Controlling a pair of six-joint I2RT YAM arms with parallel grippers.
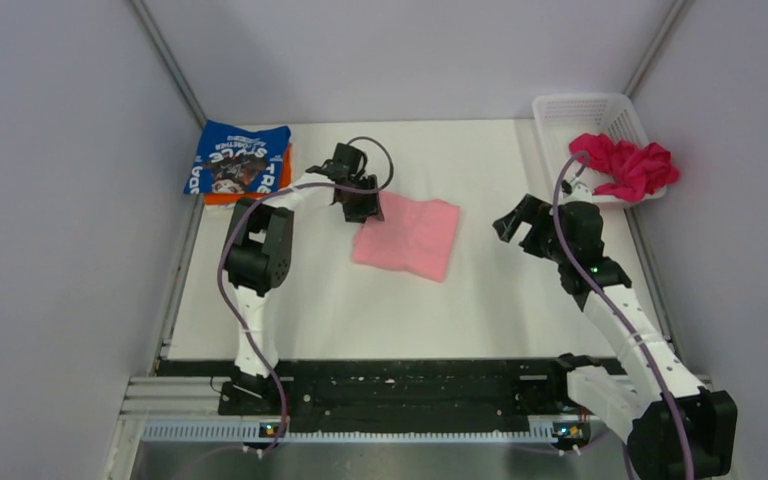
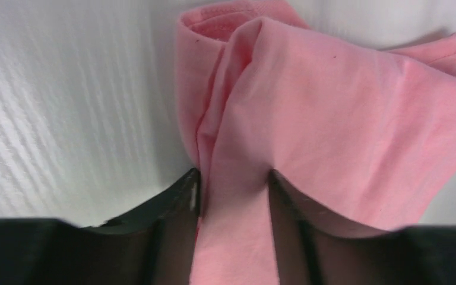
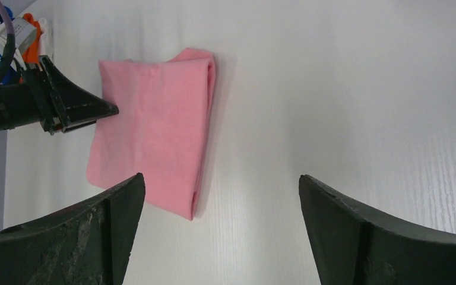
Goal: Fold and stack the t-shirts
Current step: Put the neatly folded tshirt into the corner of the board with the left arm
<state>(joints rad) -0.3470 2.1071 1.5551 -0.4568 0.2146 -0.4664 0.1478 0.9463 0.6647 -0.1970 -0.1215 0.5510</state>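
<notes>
The folded light pink t-shirt [image 1: 410, 237] lies mid-table; it also shows in the left wrist view [image 2: 332, 119] and the right wrist view [image 3: 154, 130]. My left gripper [image 1: 365, 207] is closing on its left corner, with pink cloth between the fingers [image 2: 172, 205]. My right gripper [image 1: 522, 228] hangs open and empty above the table, right of the pink shirt [image 3: 221, 184]. The blue t-shirt with white lettering [image 1: 240, 158] lies folded at the back left on the orange t-shirt [image 1: 222, 198]. The magenta t-shirt [image 1: 628, 165] is bunched in the basket.
The white lattice basket [image 1: 585, 110] stands at the back right against the wall. Grey walls close in the left, right and back. A black rail [image 1: 400, 385] runs along the near edge between the arm bases.
</notes>
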